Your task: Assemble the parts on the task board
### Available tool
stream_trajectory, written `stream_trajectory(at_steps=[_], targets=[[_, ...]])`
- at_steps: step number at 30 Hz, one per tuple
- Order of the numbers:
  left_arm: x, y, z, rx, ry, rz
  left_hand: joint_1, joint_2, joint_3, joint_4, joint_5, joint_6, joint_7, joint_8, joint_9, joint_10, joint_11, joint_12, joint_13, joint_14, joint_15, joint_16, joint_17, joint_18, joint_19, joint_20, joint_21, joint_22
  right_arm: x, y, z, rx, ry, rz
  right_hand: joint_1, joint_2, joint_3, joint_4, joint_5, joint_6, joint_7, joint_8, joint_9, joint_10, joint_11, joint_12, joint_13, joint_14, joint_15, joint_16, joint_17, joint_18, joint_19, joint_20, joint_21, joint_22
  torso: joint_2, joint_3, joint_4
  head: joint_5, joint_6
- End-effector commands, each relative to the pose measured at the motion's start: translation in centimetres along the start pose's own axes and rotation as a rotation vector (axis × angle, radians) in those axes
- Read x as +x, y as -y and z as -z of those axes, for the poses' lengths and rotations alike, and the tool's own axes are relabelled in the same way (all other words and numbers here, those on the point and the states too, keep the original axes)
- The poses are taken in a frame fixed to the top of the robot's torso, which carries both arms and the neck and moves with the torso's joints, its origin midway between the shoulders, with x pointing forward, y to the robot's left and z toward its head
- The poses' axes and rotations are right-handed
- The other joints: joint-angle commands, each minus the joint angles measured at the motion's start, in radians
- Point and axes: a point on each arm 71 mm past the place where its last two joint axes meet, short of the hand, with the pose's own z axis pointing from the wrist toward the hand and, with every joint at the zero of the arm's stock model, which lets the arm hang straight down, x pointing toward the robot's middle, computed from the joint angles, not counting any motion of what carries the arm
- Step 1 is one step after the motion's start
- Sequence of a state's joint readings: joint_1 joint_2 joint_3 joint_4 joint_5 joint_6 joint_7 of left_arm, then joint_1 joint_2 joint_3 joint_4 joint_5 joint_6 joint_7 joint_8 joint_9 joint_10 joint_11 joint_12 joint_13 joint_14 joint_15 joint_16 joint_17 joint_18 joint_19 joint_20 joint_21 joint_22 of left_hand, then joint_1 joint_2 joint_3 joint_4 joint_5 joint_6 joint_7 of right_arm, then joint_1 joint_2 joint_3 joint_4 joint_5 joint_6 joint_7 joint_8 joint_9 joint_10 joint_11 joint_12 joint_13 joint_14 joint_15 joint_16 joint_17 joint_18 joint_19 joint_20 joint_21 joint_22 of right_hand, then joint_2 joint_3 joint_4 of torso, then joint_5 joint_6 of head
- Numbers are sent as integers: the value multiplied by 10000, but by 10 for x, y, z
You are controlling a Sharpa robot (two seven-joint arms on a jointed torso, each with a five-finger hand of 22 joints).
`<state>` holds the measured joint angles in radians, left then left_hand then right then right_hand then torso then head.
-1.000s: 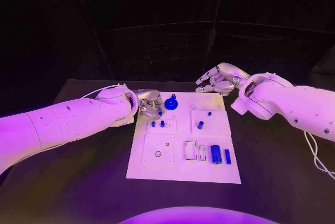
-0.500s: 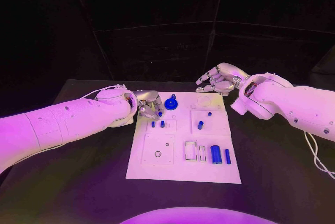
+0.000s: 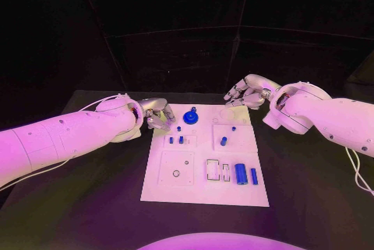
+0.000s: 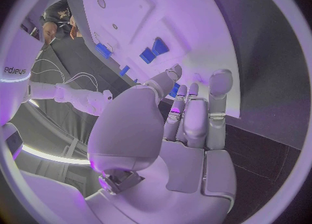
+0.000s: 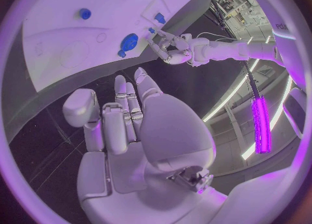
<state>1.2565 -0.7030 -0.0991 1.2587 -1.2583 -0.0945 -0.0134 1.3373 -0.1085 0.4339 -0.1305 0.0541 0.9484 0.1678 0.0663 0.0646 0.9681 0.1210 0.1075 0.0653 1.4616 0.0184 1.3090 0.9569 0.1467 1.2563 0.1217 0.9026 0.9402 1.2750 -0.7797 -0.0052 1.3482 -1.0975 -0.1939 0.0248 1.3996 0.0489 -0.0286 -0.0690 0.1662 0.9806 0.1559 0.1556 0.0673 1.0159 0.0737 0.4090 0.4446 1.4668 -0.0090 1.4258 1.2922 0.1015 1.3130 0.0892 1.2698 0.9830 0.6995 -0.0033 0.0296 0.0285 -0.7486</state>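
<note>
The left hand (image 3: 158, 116) hangs at the far left corner of the white rectangular task board (image 3: 234, 193), fingers loosely curled downward and apart, nothing between them; in the left wrist view the left hand (image 4: 185, 125) shows an empty palm, so it seems to be drawing back from the small blue peg rather than carrying; just right of it lie two short blue pegs (image 3: 176, 139) and, farther off, a round blue knob-like part (image 3: 191, 117); towards the near side a small dark hole (image 3: 176, 172) sits in a square panel, then a rectangular frame slot (image 3: 213, 169), a fat blue cylinder (image 3: 241, 173) and a slim blue bar (image 3: 254, 175) lie loose, apparently awaiting seating; the right hand (image 3: 245, 94) hovers above the far right corner, fingers bent but gripping nothing, starting to move in to work as the left withdraws.
</note>
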Motion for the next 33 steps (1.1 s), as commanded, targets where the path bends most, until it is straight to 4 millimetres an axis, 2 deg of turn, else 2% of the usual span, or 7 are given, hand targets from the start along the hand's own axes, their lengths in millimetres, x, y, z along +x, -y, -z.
stream_trajectory(at_steps=[1,7,9,14,17,24,33], targets=[[-10,-4,4,253,1000,1117,67,90,79,-12,-43,71,74,50,32,376,-40,244,62,6,58,27,30,95,-52,20,-11,17,3,4,1,170,-481,1906,143,42,109,-150,-77,166,-25,-63,-2,194,27,-452,-585,476,39,-43,-17,124,15,78,-55,-8,-1,-2,-22,8,42],[-23,-16,16,481,2280,4357,115,269,475,-62,-43,636,69,305,93,1468,-201,832,176,-51,-63,-32,-160,162,-201,-71,-268,-184,11,9,9,314,-602,3809,193,-25,294,-432,-119,410,-114,-229,-11,531,-12,-1012,-1502,479,10,-66,-42,112,51,89,-58,-2,7,11,-14,-242,153],[-25,-17,21,780,2579,5756,24,234,512,-41,-46,725,77,337,85,1477,-197,833,143,-316,-67,-456,-995,292,-592,-85,-936,-758,15,11,12,366,-587,4284,158,-50,303,-454,-150,436,-141,-262,-11,548,-14,-1093,-1630,476,7,-78,-62,112,58,89,-58,-1,11,5,-18,-379,177],[-27,-15,28,1591,2760,8413,-125,253,524,29,-41,948,85,438,84,1596,-210,926,118,-682,-74,-1001,-1952,369,-968,-87,-1473,-1155,24,13,18,426,-558,4995,104,-85,360,-531,-160,508,-193,-366,-14,620,-33,-1293,-1965,474,-9,-97,-89,111,73,78,-62,-4,10,-13,-34,-511,242],[-29,-15,32,2056,2909,9590,-234,249,422,81,-41,984,64,455,56,1615,-224,989,95,-1284,-75,-1860,-3334,369,-1255,-83,-1757,-1288,31,15,20,471,-669,5217,63,-102,425,-606,-159,553,-193,-463,-13,747,-35,-1431,-2238,474,-15,-109,-108,106,96,76,-58,4,7,-6,-15,-604,277],[-29,-15,36,2413,3132,10492,-252,291,316,89,-41,992,67,462,37,1603,-219,1053,72,-1813,-67,-2718,-4615,368,-1473,-76,-2056,-1452,46,15,25,320,-858,5285,-21,-129,588,-756,-81,601,-130,-656,-16,789,18,-1801,-2799,461,3,-172,-209,104,120,91,-75,-20,19,0,-26,-633,315],[-30,-17,38,2474,3228,10666,-236,302,287,75,-40,1000,69,468,35,1604,-219,1076,69,-1908,-67,-2899,-4868,368,-1508,-76,-2125,-1493,53,11,24,109,-1049,5271,-44,-113,818,-945,-50,684,-75,-782,-9,839,80,-2052,-3246,455,73,-205,-264,106,127,149,-97,-49,19,-6,-8,-631,286]])
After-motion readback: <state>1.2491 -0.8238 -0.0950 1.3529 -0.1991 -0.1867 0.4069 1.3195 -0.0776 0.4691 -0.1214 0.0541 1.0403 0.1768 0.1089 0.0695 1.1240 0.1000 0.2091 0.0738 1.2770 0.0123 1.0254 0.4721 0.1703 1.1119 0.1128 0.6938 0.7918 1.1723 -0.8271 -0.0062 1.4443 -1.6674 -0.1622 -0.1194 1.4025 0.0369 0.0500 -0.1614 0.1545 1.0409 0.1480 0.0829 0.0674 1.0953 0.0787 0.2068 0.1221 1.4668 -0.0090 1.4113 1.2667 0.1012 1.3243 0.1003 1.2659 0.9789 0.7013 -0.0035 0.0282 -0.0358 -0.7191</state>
